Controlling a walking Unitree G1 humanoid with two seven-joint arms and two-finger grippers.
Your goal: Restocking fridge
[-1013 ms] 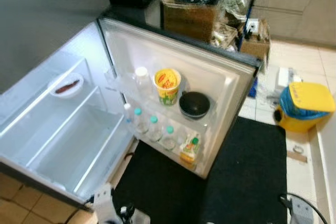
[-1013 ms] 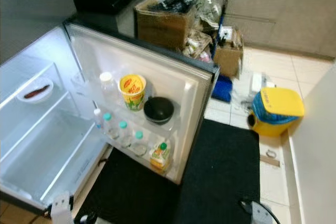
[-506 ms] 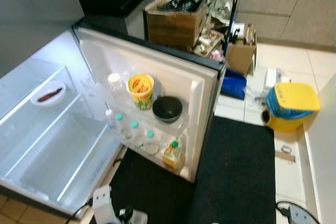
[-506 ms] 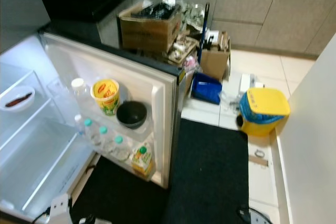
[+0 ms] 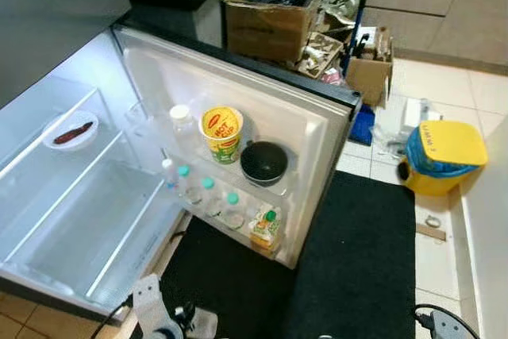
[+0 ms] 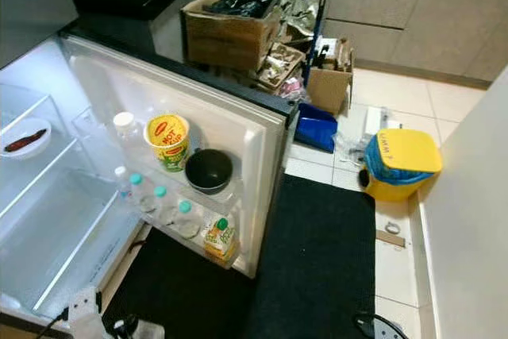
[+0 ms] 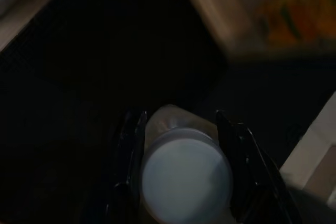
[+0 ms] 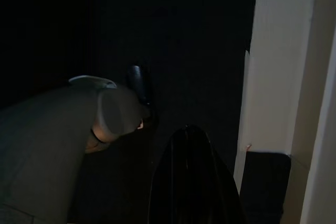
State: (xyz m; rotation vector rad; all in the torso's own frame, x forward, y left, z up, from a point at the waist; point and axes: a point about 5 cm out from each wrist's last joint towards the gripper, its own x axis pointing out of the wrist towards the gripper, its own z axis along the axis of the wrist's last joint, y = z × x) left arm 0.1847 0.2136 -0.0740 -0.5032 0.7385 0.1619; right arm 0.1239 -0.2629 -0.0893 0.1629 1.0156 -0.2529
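Observation:
The fridge stands open, its white door (image 5: 317, 117) swung out over a black mat (image 5: 365, 260). Door racks hold a clear bottle with a white cap (image 5: 183, 129), a yellow cup (image 5: 221, 134), a black bowl (image 5: 263, 163), three small teal-capped bottles (image 5: 208, 196) and a juice carton (image 5: 266, 232). A plate with a reddish piece of food (image 5: 71, 131) sits on an inner shelf. My left gripper (image 7: 178, 121) hangs low over the mat, shut on a white-capped bottle (image 7: 186, 177). My right gripper (image 8: 190, 128) hangs idle in the dark, shut.
Cardboard boxes full of clutter (image 5: 270, 25) stand behind the door. A yellow-lidded bin (image 5: 440, 156) sits on the tiled floor at right. A white wall (image 6: 468, 220) closes the right side. The lower fridge shelves (image 5: 87, 228) are bare.
The whole picture has shifted as the camera moved, and the fridge is a little nearer the middle. The things in the fridge have stayed put. The left gripper still holds the bottle.

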